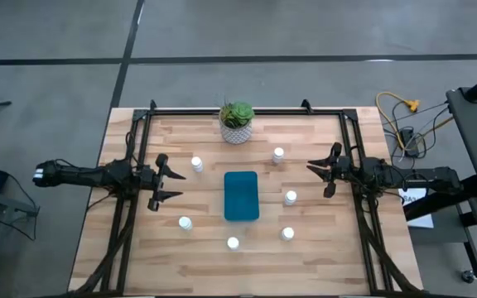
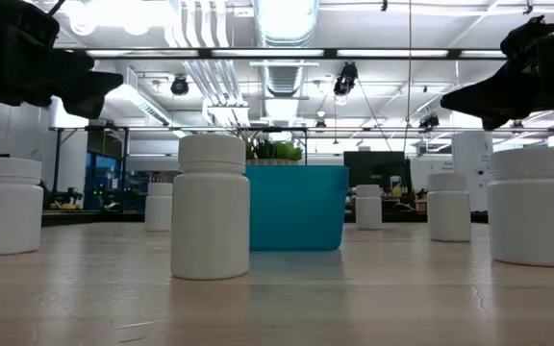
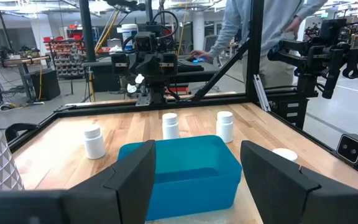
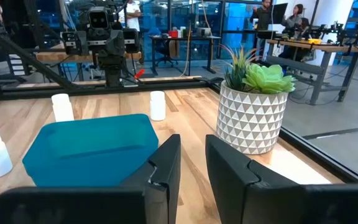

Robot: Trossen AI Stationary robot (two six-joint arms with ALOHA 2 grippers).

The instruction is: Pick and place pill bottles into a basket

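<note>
Teal basket [image 1: 241, 196] empty at table centre, six white pill bottles [image 1: 291, 197] standing scattered around it on the wood, none inside; left gripper [image 1: 166, 183] spread wide at the left side, right gripper [image 1: 330, 170] parted narrowly at the right, both holding nothing.

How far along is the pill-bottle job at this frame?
Nothing looks done: the teal basket holds no bottle, and all six pill bottles stand on the table around it. Nothing is in hand: the left gripper and right gripper hang open above the table, one each side of the basket. All six placements are left.
</note>
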